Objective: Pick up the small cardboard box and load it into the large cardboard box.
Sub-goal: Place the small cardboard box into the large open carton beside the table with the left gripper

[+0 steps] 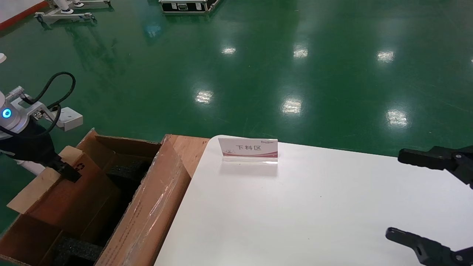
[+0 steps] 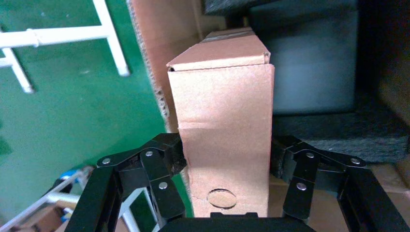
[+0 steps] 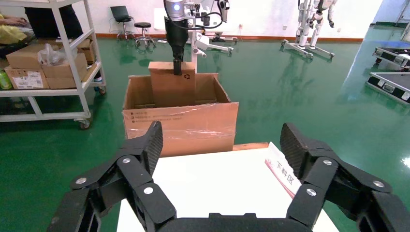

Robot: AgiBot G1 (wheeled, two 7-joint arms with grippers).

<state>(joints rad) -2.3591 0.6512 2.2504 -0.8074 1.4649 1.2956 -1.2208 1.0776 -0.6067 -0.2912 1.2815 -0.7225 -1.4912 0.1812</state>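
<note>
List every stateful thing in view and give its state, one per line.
small cardboard box: closed, upright, gripped, partly inside the carton.
large cardboard box: open, flaps up, taped side.
left claw: shut on the small box.
right claw: open, empty, over the white table.
sign: standing upright.

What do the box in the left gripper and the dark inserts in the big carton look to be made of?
The small cardboard box, clamped in the left gripper, looks like matte brown paperboard: folded flap seams and a punched round hole show. The inserts inside the large cardboard box look like black foam, dull and porous. The right gripper is open over the white table.
</note>
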